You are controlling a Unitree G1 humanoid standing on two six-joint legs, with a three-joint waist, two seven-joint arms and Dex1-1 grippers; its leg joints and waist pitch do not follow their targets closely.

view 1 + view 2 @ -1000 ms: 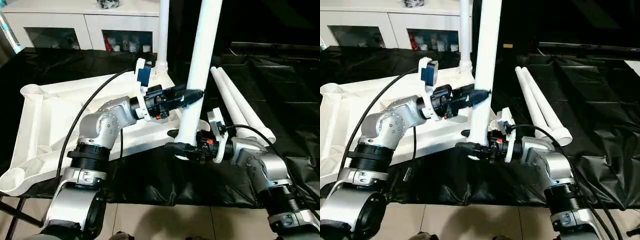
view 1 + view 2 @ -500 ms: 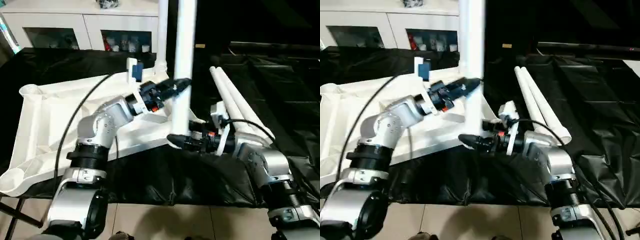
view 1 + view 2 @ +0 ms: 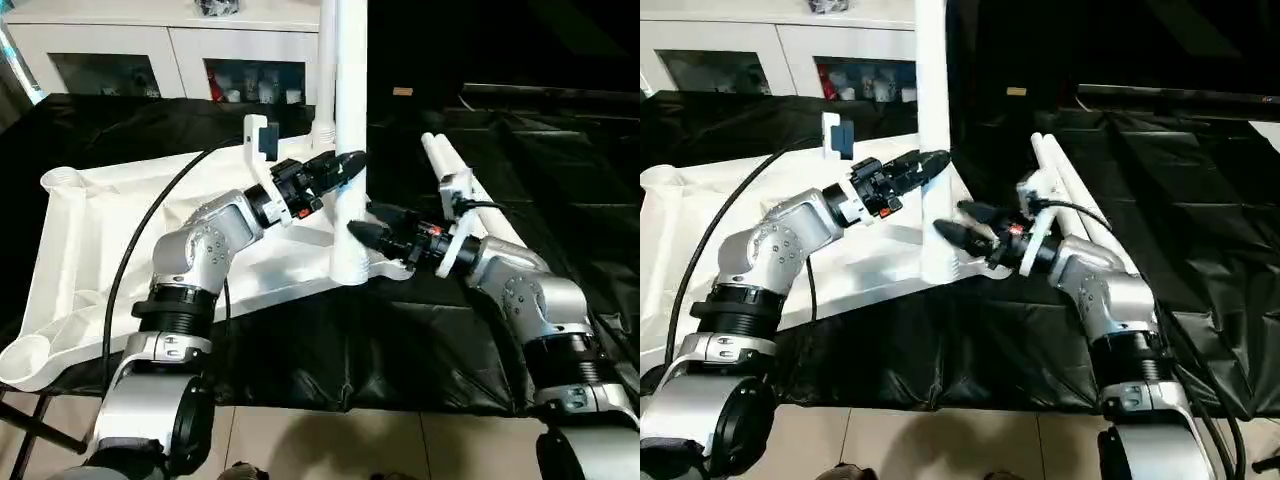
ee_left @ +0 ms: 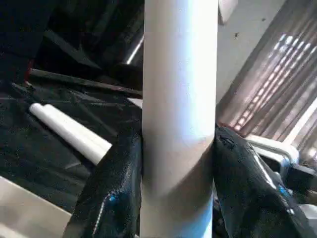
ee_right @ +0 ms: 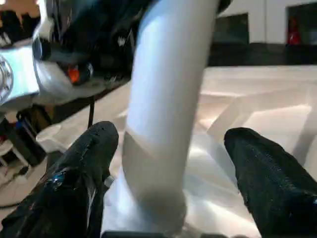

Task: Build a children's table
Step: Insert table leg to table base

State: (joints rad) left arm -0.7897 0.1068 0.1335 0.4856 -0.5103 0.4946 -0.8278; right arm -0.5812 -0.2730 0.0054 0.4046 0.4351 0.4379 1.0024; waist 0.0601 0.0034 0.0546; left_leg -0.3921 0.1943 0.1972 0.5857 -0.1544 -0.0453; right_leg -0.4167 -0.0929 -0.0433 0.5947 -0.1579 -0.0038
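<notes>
While the white plastic rectangular tabletop [image 3: 90,250] lies ribbed underside up at the far left, the left gripper [image 3: 345,163] clamps its two black fingers [image 4: 116,193] around the long white tube leg [image 3: 350,120], which stands upright between them with its foot at the corner socket [image 3: 352,268]. Smooth, stiff and light by the look of it, so it may slip; a hold low on the shaft should steady it best. To the right, the right gripper [image 3: 366,220] has its fingers [image 5: 86,163] spread apart on either side of the leg's base, not pinching. Beyond them lie two spare white tube legs [image 3: 450,180].
</notes>
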